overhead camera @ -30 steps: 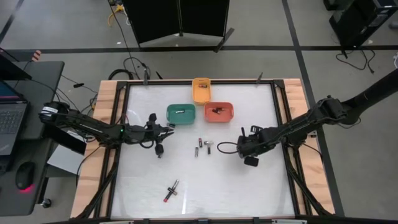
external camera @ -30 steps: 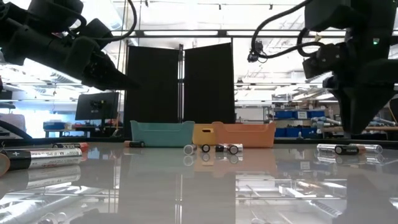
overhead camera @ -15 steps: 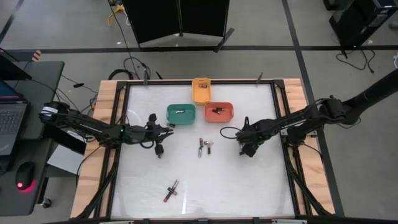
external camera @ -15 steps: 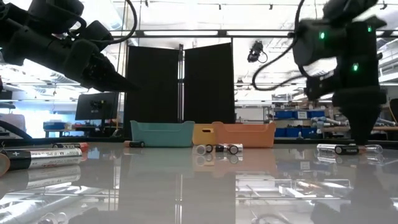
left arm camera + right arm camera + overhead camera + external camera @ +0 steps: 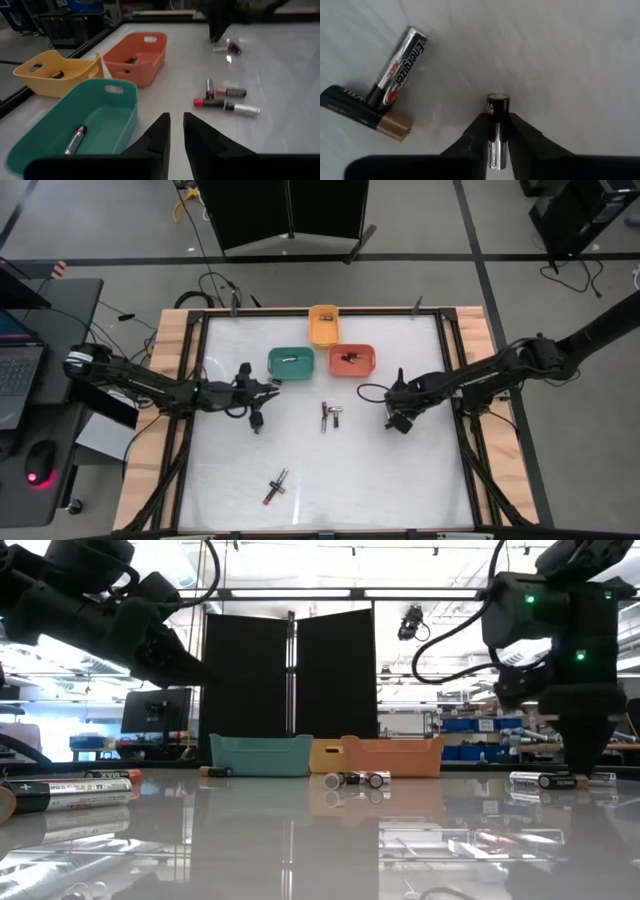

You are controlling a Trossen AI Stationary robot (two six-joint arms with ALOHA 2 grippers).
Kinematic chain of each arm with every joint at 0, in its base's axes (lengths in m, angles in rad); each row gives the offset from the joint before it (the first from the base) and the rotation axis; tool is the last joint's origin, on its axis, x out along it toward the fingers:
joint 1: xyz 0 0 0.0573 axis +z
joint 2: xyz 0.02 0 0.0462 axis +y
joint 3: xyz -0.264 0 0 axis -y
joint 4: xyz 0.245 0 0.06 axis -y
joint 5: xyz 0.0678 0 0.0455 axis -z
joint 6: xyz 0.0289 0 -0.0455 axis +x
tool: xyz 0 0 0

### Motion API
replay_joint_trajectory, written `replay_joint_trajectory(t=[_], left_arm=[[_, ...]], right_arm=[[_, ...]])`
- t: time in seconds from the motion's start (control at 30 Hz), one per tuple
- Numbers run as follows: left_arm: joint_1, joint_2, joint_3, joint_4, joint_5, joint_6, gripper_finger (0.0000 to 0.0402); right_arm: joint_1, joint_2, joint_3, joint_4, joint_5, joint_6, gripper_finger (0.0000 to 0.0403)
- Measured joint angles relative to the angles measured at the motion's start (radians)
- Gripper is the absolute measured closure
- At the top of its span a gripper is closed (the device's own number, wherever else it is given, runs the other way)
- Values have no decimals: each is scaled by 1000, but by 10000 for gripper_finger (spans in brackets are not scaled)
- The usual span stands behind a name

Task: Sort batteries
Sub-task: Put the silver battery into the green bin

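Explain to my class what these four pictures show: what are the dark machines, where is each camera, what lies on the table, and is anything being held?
Two dark robot arms work at a white table, sorting batteries into three small plastic bins: a teal bin, a yellow bin and an orange bin.

One camera looks straight down, one sits at table height, and one rides on each arm's wrist.

The right gripper pinches a small dark and silver battery between its two fingers; a silver battery and a black and copper battery lie nearby.

The left gripper hangs near the teal bin, fingers close together, holding nothing.

More loose batteries lie mid-table, and another pair nearer the front edge.
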Motion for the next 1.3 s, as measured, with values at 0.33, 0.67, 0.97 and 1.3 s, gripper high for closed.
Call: replay_joint_trajectory(t=[0.33, 0.67, 0.97, 1.3], left_arm=[[0, 160, -1, 316, 51, -11, 353], [6, 478, 6, 914, 197, 62, 394], [6, 592, 123, 928, 306, 56, 328], [1, 598, 178, 880, 371, 75, 204]], right_arm=[[105, -172, -1, 59, 224, -29, 347], [209, -134, 1, 871, 446, -476, 347], [206, 151, 28, 1461, 340, -781, 347], [209, 308, 149, 1473, 335, -853, 347]])
